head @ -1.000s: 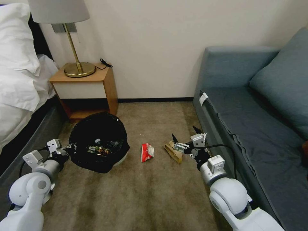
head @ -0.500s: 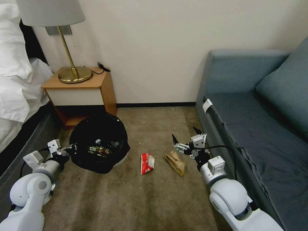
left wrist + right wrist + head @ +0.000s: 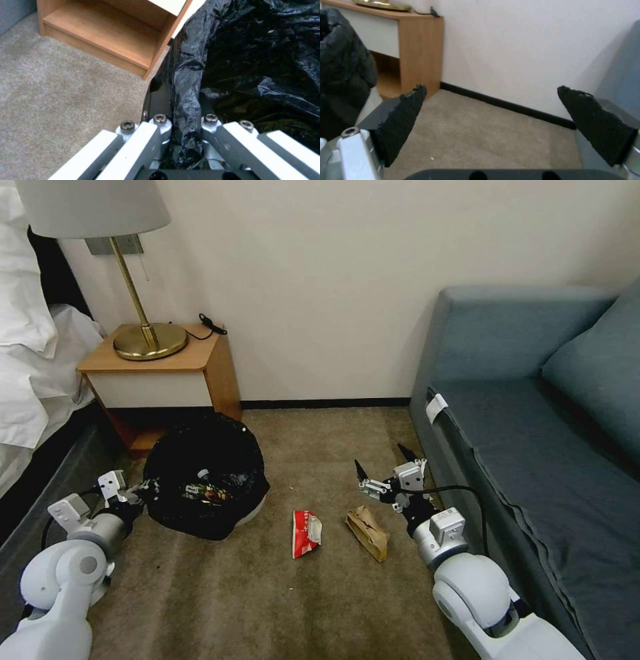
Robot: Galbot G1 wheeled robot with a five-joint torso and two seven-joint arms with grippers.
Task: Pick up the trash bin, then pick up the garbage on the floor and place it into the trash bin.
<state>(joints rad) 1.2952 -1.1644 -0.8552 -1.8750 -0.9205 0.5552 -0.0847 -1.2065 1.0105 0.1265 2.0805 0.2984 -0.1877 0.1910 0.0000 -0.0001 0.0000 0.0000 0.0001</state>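
Now, nearest the robot, the left end effector sits low at the near-left edge of the trash bin, and the left wrist view shows why: its fingers are clamped onto the bin's rim through a fold of the black bag, which looks like a hold meant to keep the bin with the robot, its open mouth facing up. Down inside the bag, the head view shows a clear bottle and some bright wrappers already lying at the bottom. On the other side, the right end effector hovers above the carpet with its two dark fingertips spread wide and nothing between them, poised, I'd judge, for the next pick. Two pieces of garbage lie on the floor between the bin and the sofa: the brown paper bag just beside and below that open end effector, and the red-white packet a little nearer the bin. Farther back, the wooden nightstand stands against the wall behind the bin, carrying a brass lamp.
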